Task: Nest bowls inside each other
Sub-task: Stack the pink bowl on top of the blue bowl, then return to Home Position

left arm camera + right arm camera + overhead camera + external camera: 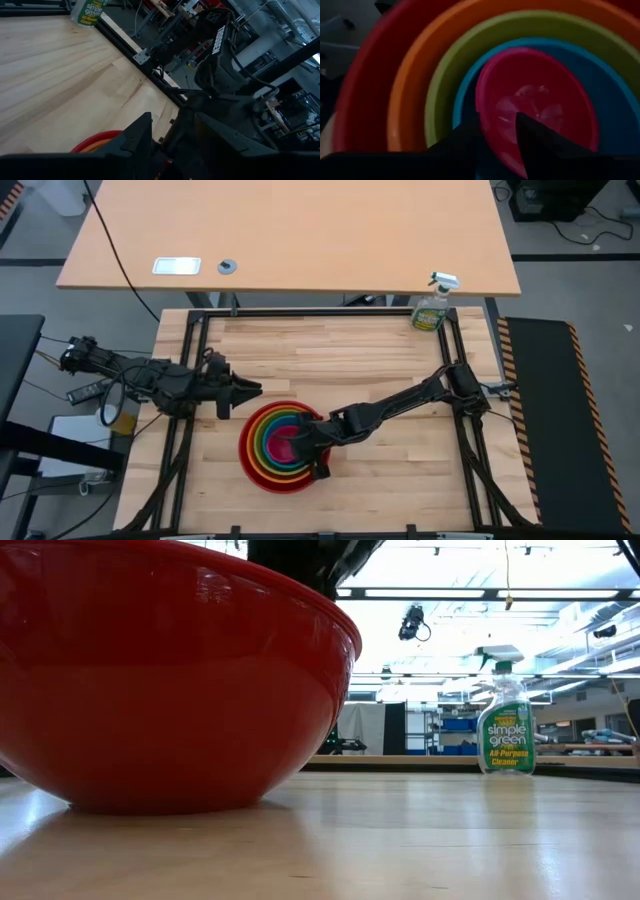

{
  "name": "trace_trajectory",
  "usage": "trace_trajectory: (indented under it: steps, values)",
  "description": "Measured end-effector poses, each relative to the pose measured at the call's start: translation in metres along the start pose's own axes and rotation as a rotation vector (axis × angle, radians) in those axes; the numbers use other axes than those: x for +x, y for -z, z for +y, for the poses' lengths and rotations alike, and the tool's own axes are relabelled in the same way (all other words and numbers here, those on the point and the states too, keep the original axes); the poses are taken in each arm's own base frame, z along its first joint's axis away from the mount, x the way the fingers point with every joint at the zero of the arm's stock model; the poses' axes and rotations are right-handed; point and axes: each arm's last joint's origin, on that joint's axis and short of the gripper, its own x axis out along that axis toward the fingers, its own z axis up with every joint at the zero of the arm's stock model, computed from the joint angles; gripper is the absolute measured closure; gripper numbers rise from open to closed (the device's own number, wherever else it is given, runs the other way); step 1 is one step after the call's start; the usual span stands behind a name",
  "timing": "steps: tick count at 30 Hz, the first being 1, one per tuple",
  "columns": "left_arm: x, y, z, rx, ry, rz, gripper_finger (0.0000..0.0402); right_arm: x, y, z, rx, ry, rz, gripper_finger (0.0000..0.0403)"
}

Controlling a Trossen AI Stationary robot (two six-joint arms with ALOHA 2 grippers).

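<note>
Five bowls sit nested on the table, a little left of its middle: red (360, 100) outermost, then orange (405, 90), lime green (440, 95), blue (610, 90) and pink (540, 85) innermost. The red bowl (170, 670) rests on its base on the wood. My right gripper (312, 452) slants down into the stack from the right, open, its fingers astride the pink bowl's rim. My left gripper (250, 390) hovers open just left of the stack, above the table, with nothing between its fingers. My right gripper (495, 135) has one finger (540, 140) inside the pink bowl and the other (462, 137) outside it, over the blue bowl, with the pink rim (485, 125) between them. I cannot tell whether either finger touches the rim. The pink bowl sits in the blue one.
A green spray bottle (432, 305) stands upright at the table's far right corner. Black frame rails (190, 360) run along the table's edges. Bare wood lies between the stack and the bottle and to the stack's right.
</note>
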Motion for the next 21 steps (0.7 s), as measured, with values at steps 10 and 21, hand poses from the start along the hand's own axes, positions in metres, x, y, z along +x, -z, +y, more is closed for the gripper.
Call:
trace_trajectory:
  steps: [10, 21]
  values:
    - [0.0, 0.001, 0.001, 0.005, -0.008, 0.008, 0.0249, -0.047, -0.016, -0.004, 0.056, 0.06, -0.038, 0.0271]
    - [-0.003, 0.014, 0.01, 0.112, -0.083, 0.146, 0.0249, -0.12, -0.006, -0.023, 0.244, 0.225, -0.05, 0.0273]
